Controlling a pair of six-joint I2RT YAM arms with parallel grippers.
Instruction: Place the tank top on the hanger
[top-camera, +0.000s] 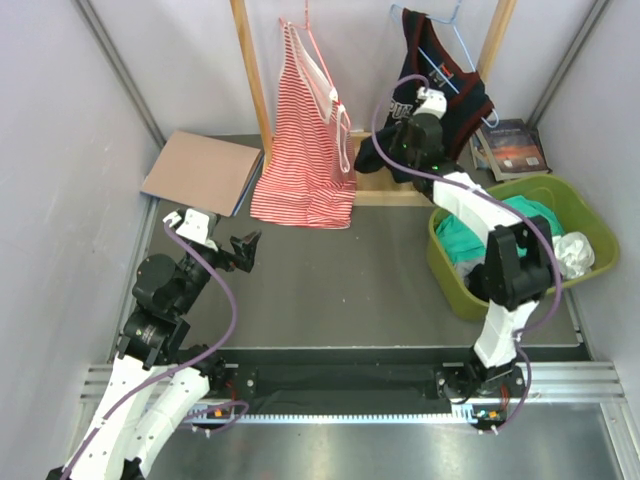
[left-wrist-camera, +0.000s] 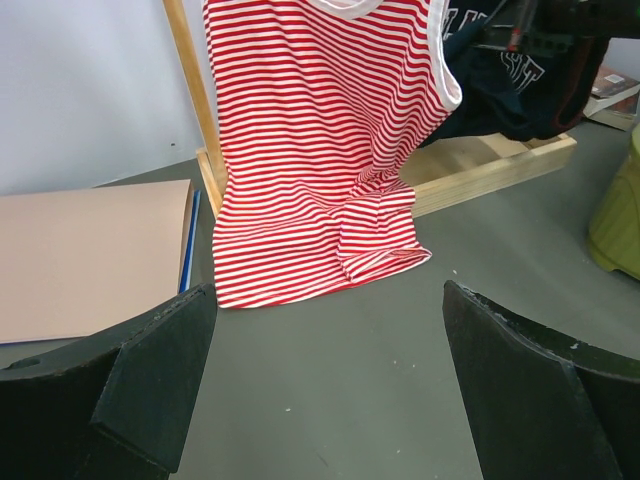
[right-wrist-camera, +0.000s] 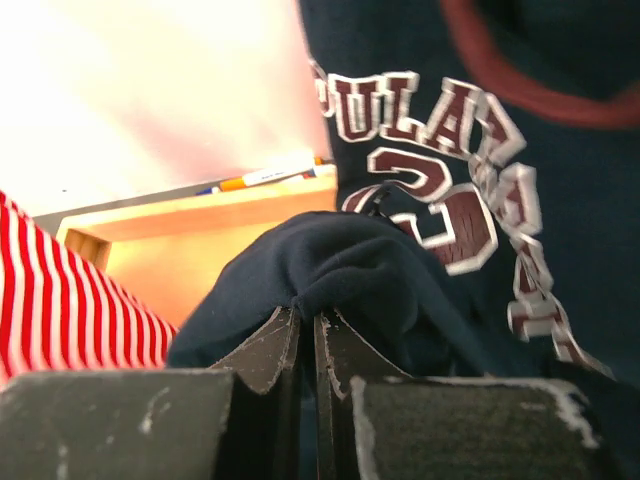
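Observation:
The dark navy tank top (top-camera: 450, 95) with dark red trim and white-edged lettering hangs at the back right, draped over the light-blue wire hanger (top-camera: 462, 40), whose upper wire shows above the cloth. My right gripper (top-camera: 418, 122) is shut on a fold of the tank top (right-wrist-camera: 400, 270) at its left lower part. In the right wrist view the jaws are pressed together with navy cloth pinched between them (right-wrist-camera: 308, 312). My left gripper (top-camera: 247, 247) is open and empty over the table at the left; its fingers (left-wrist-camera: 160, 370) stand wide apart.
A red-and-white striped tank top (top-camera: 305, 140) hangs on the wooden rack (top-camera: 252, 70), its hem on the table. A tan board (top-camera: 203, 170) lies at the back left. A green basket (top-camera: 470, 290) with garments stands at the right. Books (top-camera: 512, 145) lie behind it.

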